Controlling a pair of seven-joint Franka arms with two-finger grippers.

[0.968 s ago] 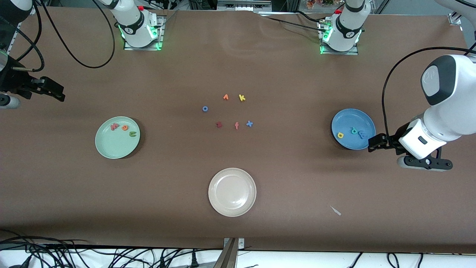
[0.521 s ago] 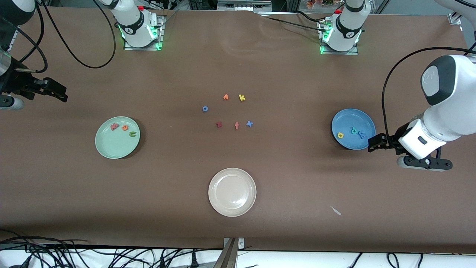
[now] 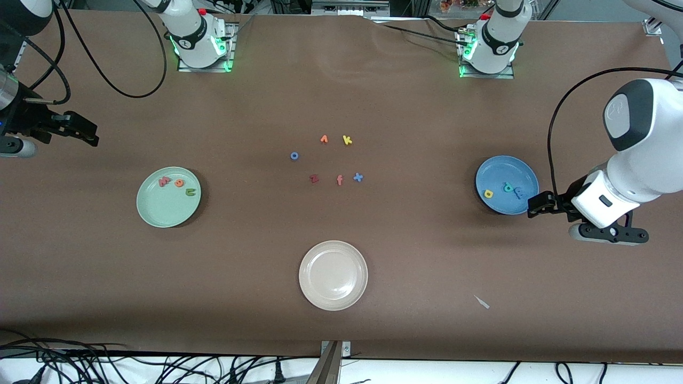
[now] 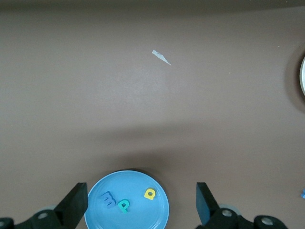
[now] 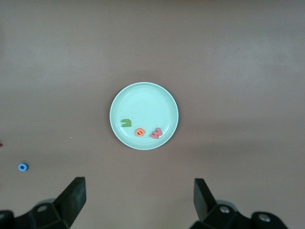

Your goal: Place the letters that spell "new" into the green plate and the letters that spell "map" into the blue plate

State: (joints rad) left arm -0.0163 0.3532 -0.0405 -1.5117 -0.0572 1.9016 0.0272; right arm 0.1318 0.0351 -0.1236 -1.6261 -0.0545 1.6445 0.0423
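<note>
A: Front view first; where are the letters, taking the white plate (image 3: 333,275) as the marker?

B: The green plate (image 3: 160,213) lies toward the right arm's end of the table from the white plate and a little farther from the front camera; in it sit the pink w (image 3: 164,182), the orange e (image 3: 180,183) and the green n (image 3: 190,192), close together in a row. The blue plate (image 3: 507,170) lies toward the left arm's end from the white plate, also a little farther from the camera; it holds the yellow a (image 3: 488,194), the teal p (image 3: 508,186) and the light blue m (image 3: 518,193).

A: And the grippers?

B: The right gripper (image 3: 88,137) hangs in the air past the green plate, out toward the table's edge at that end; its wrist view shows both fingers (image 5: 72,196) spread wide with nothing between them. The left gripper (image 3: 535,206) hovers just beside the blue plate's rim; its fingers (image 4: 75,205) are likewise wide apart and empty.

A: Anything else on the table?

B: Loose letters farther from the camera than the white plate: a blue o (image 3: 294,156), a yellow k (image 3: 347,140), a dark red z (image 3: 314,178), a salmon f (image 3: 339,180), a blue x (image 3: 358,177), and an orange one (image 3: 324,139) too small to read for sure. A pale scrap (image 3: 482,302) lies toward the left arm's end from the white plate.
</note>
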